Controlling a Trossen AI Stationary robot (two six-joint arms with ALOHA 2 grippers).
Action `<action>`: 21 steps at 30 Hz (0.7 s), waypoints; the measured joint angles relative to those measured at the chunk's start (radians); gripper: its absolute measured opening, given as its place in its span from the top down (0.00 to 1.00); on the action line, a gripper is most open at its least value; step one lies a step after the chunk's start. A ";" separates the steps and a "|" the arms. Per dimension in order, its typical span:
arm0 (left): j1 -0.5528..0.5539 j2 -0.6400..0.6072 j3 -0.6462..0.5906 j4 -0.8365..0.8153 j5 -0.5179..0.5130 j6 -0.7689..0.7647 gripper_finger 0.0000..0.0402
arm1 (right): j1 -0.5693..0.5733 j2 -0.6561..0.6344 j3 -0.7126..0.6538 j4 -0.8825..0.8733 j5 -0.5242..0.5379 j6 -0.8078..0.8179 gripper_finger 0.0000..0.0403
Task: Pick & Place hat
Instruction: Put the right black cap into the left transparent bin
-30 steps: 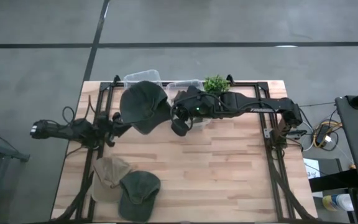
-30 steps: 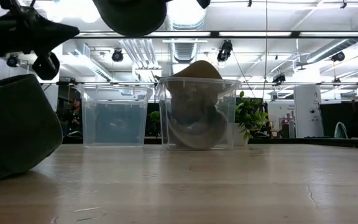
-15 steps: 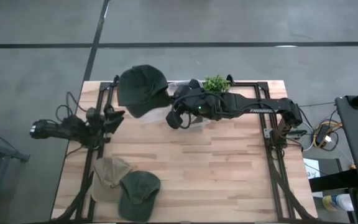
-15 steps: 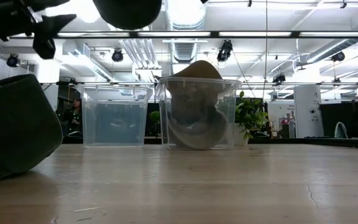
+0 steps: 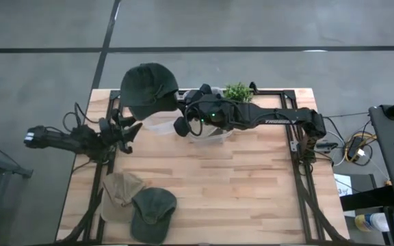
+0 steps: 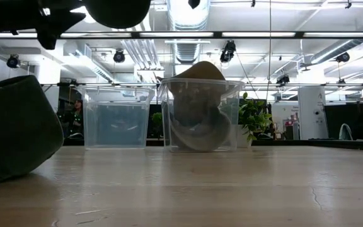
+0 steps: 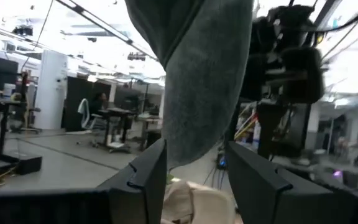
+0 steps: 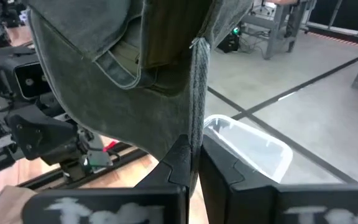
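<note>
A dark green hat [image 5: 148, 89] hangs high over the table's far left corner, with my right gripper [image 5: 181, 124] shut on it. In the low view the hat [image 6: 118, 9] shows at the top edge. My left gripper [image 5: 124, 130] stands open to the hat's near left, apart from it; in its wrist view the hat's cloth [image 7: 207, 81] hangs ahead of the open fingers [image 7: 148, 177]. A tan hat [image 5: 118, 195] and another green hat [image 5: 152, 213] lie on the table's near left. My right gripper pinches a narrow fold of cloth at the rim of the hat's crown [image 8: 197, 118] between its two shut fingers [image 8: 179, 162]. The arm reaches in from the table's right. The hat is lifted clear, its hollow inside [image 8: 123, 62] turned toward the gripper.
Two clear bins stand at the far edge: the left one [image 6: 115, 116] under the held hat, the right one [image 6: 197, 113] holding a tan hat. A small green plant [image 5: 237, 91] stands to the right of them. Black frame rails [image 5: 299, 171] run along the table's sides.
My left gripper has let go of the hat and risen a little. My right gripper has carried the hat toward the far left corner, and it stays lifted clear above the bins.
</note>
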 joint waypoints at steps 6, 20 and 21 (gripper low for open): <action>0.000 0.065 0.034 0.000 -0.002 0.026 0.61 | -0.006 0.004 0.000 0.002 -0.008 0.001 0.97; 0.002 0.093 0.090 -0.033 -0.084 -0.168 0.96 | -0.004 0.001 -0.002 -0.019 -0.054 -0.012 0.97; 0.002 0.093 0.091 -0.035 -0.092 -0.182 0.96 | -0.003 0.000 -0.002 -0.020 -0.054 -0.014 0.97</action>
